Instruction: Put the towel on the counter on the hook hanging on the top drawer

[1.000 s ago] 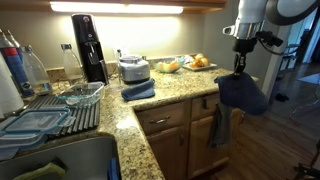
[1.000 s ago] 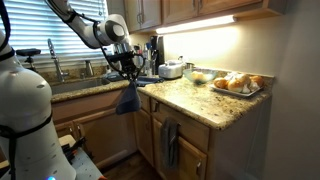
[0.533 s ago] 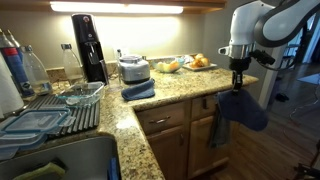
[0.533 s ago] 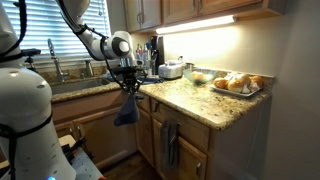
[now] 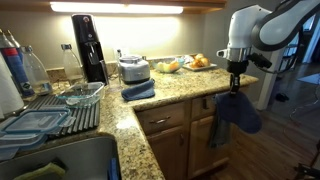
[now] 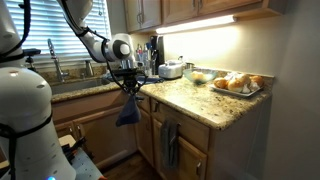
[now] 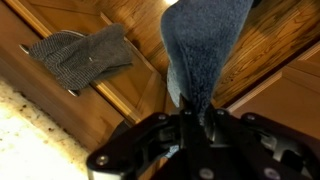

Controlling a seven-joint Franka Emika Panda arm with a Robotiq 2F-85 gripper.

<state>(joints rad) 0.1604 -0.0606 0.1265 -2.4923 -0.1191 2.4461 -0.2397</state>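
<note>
My gripper [image 5: 235,72] is shut on the slate-blue towel [image 5: 241,113], which hangs down from it in front of the cabinets, beyond the corner of the granite counter [image 5: 175,90]. Both also show in an exterior view: gripper [image 6: 127,80], towel [image 6: 126,108]. In the wrist view the towel [image 7: 205,45] rises from between my fingers [image 7: 196,118]. A grey-green towel [image 5: 217,126] [image 7: 85,55] hangs on the top drawer [image 5: 203,103] next to the held towel. I cannot make out the hook. A similar folded blue towel [image 5: 138,90] lies on the counter.
On the counter stand a black soda maker [image 5: 88,45], a small silver appliance [image 5: 133,68], a dish rack [image 5: 50,112] and a glass bowl of fruit [image 5: 190,63]. A tray of food [image 6: 238,85] sits near the counter's end. Wooden cabinet doors [image 6: 195,150] are below.
My gripper has come down from above counter height with the slate-blue towel and moved slightly toward the cabinet front. The towel now hangs lower, beside the grey-green towel.
</note>
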